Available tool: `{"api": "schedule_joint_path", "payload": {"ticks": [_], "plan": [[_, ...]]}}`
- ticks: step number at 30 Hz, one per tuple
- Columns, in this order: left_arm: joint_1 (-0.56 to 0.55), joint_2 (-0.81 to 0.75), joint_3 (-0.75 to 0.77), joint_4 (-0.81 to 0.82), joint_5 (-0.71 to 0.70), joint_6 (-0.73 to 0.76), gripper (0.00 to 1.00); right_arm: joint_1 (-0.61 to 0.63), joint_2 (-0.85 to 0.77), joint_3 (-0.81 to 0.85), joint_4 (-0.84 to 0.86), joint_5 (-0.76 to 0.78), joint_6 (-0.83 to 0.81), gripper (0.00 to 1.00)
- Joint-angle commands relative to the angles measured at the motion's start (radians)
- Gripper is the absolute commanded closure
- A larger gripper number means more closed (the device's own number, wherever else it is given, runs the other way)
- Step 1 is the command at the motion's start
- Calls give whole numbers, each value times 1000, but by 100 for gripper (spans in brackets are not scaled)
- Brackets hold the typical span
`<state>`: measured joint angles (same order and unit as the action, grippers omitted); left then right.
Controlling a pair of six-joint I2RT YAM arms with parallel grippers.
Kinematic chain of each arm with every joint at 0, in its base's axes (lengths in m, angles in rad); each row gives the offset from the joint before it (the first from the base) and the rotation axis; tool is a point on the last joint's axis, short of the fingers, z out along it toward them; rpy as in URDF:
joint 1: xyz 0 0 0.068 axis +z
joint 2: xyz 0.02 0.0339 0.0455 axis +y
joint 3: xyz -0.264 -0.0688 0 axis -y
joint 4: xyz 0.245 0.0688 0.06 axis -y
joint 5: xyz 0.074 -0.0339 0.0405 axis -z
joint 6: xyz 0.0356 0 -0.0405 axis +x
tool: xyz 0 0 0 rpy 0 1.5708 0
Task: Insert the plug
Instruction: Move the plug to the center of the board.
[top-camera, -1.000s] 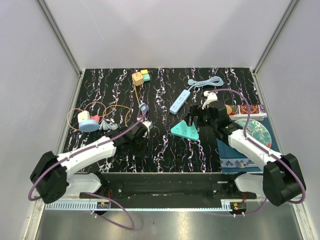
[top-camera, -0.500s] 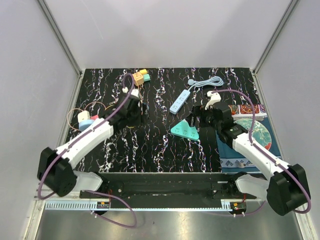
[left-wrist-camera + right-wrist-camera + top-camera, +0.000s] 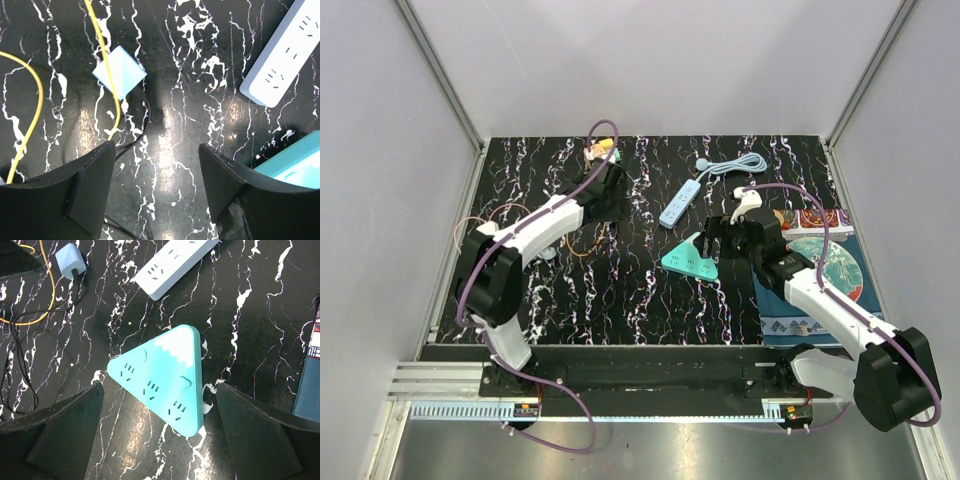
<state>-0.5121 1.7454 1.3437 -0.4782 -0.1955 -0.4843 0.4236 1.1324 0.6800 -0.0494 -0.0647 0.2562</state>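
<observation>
A small pale-blue plug (image 3: pixel 120 72) lies on the black marble table with a black cable running from it; it also shows in the right wrist view as the plug (image 3: pixel 70 260). My left gripper (image 3: pixel 156 150) hovers open just short of it, nothing between the fingers. In the overhead view the left gripper (image 3: pixel 610 198) is far out over the table. A teal triangular socket block (image 3: pixel 160 382) lies flat, sockets up. My right gripper (image 3: pixel 160 390) stands wide open above its near corner, apart from it. A white power strip (image 3: pixel 280 65) lies beyond.
A yellow cable (image 3: pixel 30 100) loops past the plug. Coloured cubes (image 3: pixel 600 152) sit at the back beside the left arm. A coiled pale-blue cord (image 3: pixel 735 165) leads from the white strip (image 3: pixel 680 203). A plate on a patterned mat (image 3: pixel 830 265) fills the right edge.
The left arm has swung away from the table's near middle toward the back, and its jaws have gone from shut to open. The right arm has barely moved.
</observation>
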Motion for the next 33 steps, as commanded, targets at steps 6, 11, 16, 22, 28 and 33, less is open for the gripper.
{"api": "schedule_joint_path", "payload": {"ticks": [6,11,16,22,28,33], "plan": [[15,161,149,85,-211,-8,29,4,21,-8,72,8,-14,0],[67,219,202,107,-248,-24,30,4,35,-13,83,3,-12,0],[90,293,299,108,-182,19,52,3,50,-10,86,0,-12,0],[75,194,246,127,-72,90,100,4,50,-11,86,8,-15,0],[-45,-63,97,121,-19,147,100,4,23,-8,69,6,-15,0],[-155,-260,-55,75,14,115,100,4,-16,1,57,-3,-12,0]]}}
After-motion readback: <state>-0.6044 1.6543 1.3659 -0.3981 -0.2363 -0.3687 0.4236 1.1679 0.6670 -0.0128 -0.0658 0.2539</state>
